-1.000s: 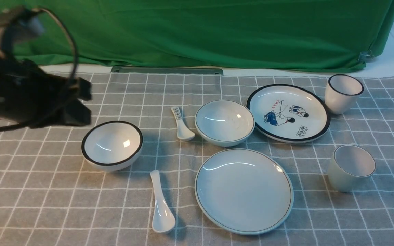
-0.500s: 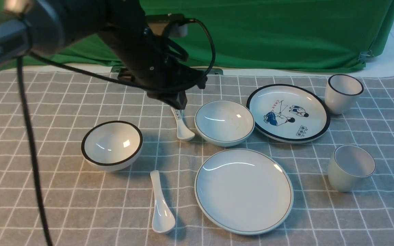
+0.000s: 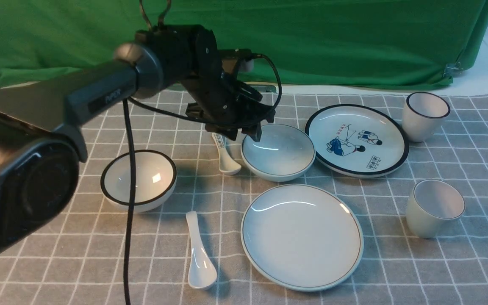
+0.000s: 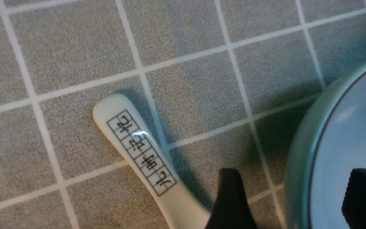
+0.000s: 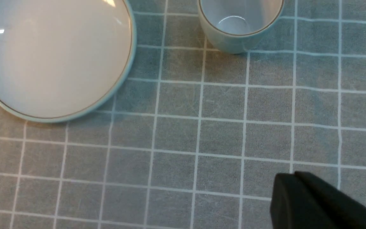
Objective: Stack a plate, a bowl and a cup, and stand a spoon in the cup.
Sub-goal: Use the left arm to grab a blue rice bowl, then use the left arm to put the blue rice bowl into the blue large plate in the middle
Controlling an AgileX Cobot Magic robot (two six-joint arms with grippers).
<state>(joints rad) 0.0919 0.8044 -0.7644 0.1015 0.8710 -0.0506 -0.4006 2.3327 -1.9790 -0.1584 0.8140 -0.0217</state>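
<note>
Left fingers are hanging wide open, straddling the rim of the bowl on its side facing the printed spoon, one inside, one outside.

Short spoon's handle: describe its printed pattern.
The short spoon bears black characters in boxes on white; left wrist view shows best.
</note>
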